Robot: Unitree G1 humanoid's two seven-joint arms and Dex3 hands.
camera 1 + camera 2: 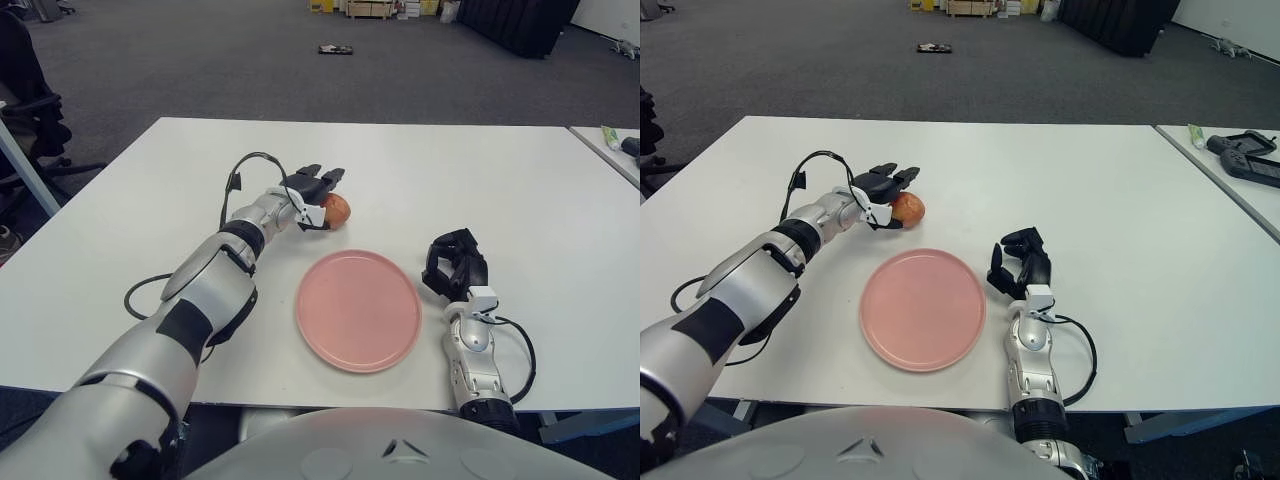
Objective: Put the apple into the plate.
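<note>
A reddish apple (340, 209) sits on the white table (480, 170), just beyond the far-left rim of the pink plate (358, 310). My left hand (320, 200) reaches in from the left. Its dark fingers (325, 179) stretch out past the far-left side of the apple and the thumb lies low at the apple's left side. The fingers are spread, not closed round the fruit, and they hide its left part. The plate has nothing on it. My right hand (455, 265) shows to the right of the plate, with loosely bent fingers holding nothing.
A black cable (238, 180) loops off my left forearm over the table. A second table (615, 150) with small items stands at the far right. Grey carpet lies beyond, with an office chair (30, 100) at the left edge.
</note>
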